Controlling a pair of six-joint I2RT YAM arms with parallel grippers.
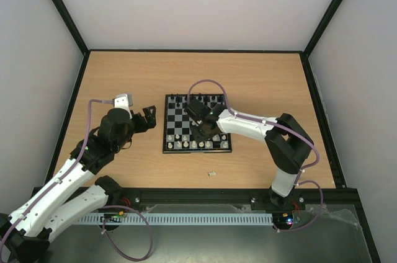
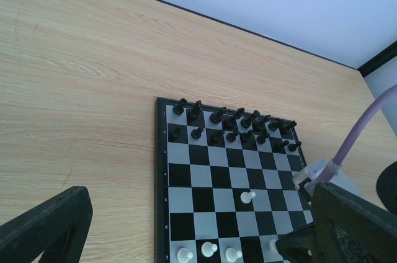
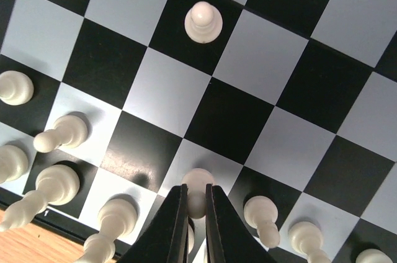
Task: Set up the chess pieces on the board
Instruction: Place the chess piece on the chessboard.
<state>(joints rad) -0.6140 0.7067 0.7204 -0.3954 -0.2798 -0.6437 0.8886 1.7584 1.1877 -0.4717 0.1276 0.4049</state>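
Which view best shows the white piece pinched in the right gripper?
Right wrist: the white piece sits close up between the fingers of the right gripper. In the top external view the gripper hides it; the left wrist view shows it only partly.

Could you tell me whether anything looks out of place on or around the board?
Two things. A lone white pawn stands mid-board, away from the other white pieces in the near rows. A small pale object, possibly a stray piece, lies on the table off the near edge of the board.
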